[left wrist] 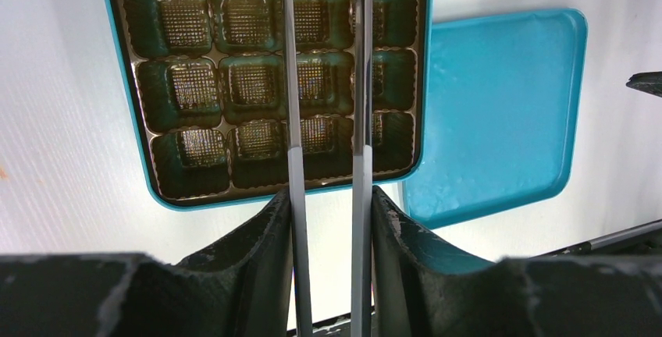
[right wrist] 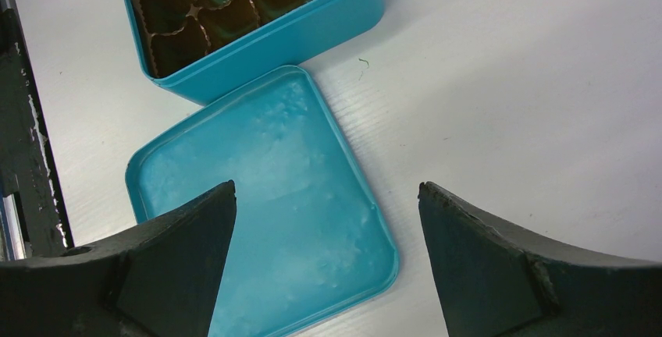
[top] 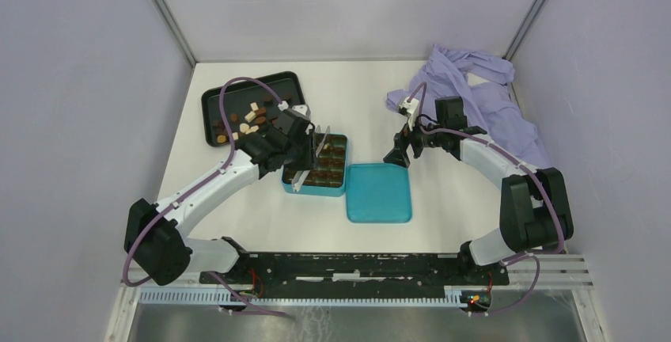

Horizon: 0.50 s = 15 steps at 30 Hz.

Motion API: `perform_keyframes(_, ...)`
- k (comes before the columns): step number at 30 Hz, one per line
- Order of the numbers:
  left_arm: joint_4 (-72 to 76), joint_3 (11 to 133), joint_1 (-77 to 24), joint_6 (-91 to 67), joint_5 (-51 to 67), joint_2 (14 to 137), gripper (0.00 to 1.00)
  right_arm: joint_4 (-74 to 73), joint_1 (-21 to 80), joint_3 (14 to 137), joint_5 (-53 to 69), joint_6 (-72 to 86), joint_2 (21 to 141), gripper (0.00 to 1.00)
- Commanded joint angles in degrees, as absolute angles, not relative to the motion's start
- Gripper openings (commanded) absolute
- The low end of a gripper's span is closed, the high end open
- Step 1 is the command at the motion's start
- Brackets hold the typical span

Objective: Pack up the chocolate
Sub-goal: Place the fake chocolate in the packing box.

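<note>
The chocolate (top: 246,119), small dark, tan and cream pieces, lies on a black tray (top: 289,82) at the back left. The teal box (top: 335,190) with a brown grid insert sits mid-table; in the left wrist view its nearer cells (left wrist: 258,83) are empty. My left gripper (top: 307,150) (left wrist: 328,208) is shut on metal tongs (left wrist: 290,79), whose two blades reach over the box. Their tips run out of view, so I cannot tell if they hold a piece. My right gripper (top: 399,152) (right wrist: 328,196) is open and empty above the teal lid (right wrist: 265,212).
The teal lid (top: 378,193) lies flat, inside up, just right of the box (right wrist: 312,29). A crumpled purple cloth (top: 475,89) fills the back right corner. Grey walls close in three sides.
</note>
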<state>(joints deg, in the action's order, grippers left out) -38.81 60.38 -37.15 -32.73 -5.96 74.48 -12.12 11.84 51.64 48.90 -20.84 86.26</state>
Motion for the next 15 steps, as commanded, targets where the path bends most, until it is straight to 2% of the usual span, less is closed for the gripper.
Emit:
perform_keyframes(1,-35.77,61.26,-37.54,-31.03,-7.38,73.77,0.43,-11.03,11.69,51.44,49.66,-20.92,86.11,0.93)
perform_keyframes(15,-36.71,65.31,-37.53,-31.54,-8.54,70.89,0.40,-11.12,11.71,51.59,49.72,-20.92,86.05,0.93)
